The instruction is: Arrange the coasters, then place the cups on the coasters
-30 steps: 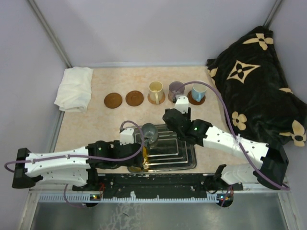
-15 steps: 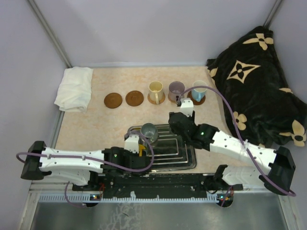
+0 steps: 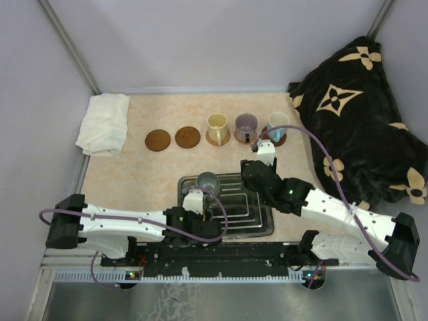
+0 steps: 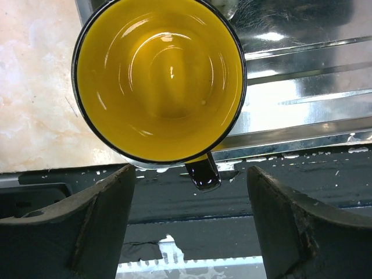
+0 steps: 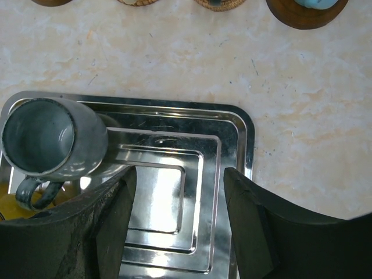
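Two bare brown coasters [image 3: 158,140] [image 3: 188,137] lie at the back left. To their right the cream cup [image 3: 217,127], purple cup [image 3: 245,124] and light blue cup [image 3: 277,124] each stand on a coaster. The grey cup [image 3: 207,182] [image 5: 52,136] stands in the metal tray's [image 3: 262,222] far left corner. The orange-yellow cup [image 4: 160,78] sits at the tray's [image 4: 302,70] near left corner, its dark handle [image 4: 203,173] pointing at my left gripper [image 4: 190,181]. That gripper is open, holding nothing. My right gripper [image 5: 177,189] hangs open over the tray [image 5: 232,145].
A folded white cloth [image 3: 103,124] lies at the back left. A black flower-patterned blanket [image 3: 361,114] is heaped along the right side. The black base rail [image 3: 221,251] runs along the near edge, just in front of the orange-yellow cup.
My left arm has slid to the right along the near edge, toward the tray's near left corner. My right gripper has barely moved.
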`<state>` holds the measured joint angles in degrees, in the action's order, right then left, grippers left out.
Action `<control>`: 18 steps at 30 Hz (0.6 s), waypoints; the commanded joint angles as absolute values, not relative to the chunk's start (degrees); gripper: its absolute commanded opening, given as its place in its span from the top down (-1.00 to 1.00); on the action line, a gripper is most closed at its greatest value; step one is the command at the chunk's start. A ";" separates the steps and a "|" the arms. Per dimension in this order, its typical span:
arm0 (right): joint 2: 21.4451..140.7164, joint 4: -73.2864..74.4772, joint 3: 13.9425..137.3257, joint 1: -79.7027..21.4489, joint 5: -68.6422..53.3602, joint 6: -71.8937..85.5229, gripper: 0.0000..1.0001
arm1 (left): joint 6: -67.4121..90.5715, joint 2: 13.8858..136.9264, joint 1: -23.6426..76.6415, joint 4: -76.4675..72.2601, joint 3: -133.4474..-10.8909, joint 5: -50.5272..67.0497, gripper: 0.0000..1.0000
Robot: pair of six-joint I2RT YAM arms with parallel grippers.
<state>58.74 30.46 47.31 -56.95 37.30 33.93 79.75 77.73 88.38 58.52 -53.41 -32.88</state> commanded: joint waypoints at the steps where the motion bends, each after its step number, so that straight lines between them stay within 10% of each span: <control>1: 57.02 28.22 47.79 -57.15 37.39 32.24 -0.25 | 83.30 78.55 88.68 60.86 -55.23 -33.92 -0.65; 18: 56.14 27.40 45.53 -57.13 37.62 34.32 -0.25 | 89.96 76.45 88.68 66.42 -52.69 -30.75 0.09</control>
<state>57.14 29.39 45.28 -56.95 36.75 33.30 85.91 77.91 88.38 62.17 -53.56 -32.36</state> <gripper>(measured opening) 0.625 0.499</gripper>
